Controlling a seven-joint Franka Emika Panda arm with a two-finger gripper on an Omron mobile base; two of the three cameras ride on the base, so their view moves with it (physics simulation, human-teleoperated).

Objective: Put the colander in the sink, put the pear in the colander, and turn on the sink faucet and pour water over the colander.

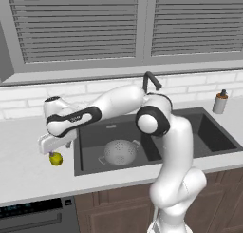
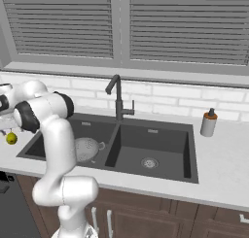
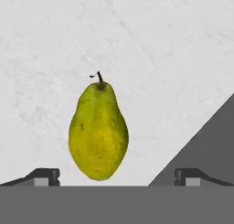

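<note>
The silver-grey colander (image 1: 119, 151) (image 2: 86, 149) sits in the left basin of the dark double sink (image 1: 209, 138) (image 2: 155, 135). A yellow-green pear (image 1: 56, 158) (image 2: 11, 138) (image 3: 98, 130) lies on the white counter just left of the sink. My gripper (image 1: 53, 151) (image 3: 117, 176) hangs directly over the pear, open, with one fingertip (image 3: 45, 176) on each side of it and no contact visible. The gooseneck sink faucet (image 1: 151, 82) (image 2: 117, 98) stands behind the sink between the basins. No water shows at its spout.
A small bottle with an orange top (image 1: 220, 101) (image 2: 209, 123) stands on the counter right of the sink. A brick backsplash and shuttered windows rise behind. An oven front (image 1: 33, 217) sits under the counter at the left.
</note>
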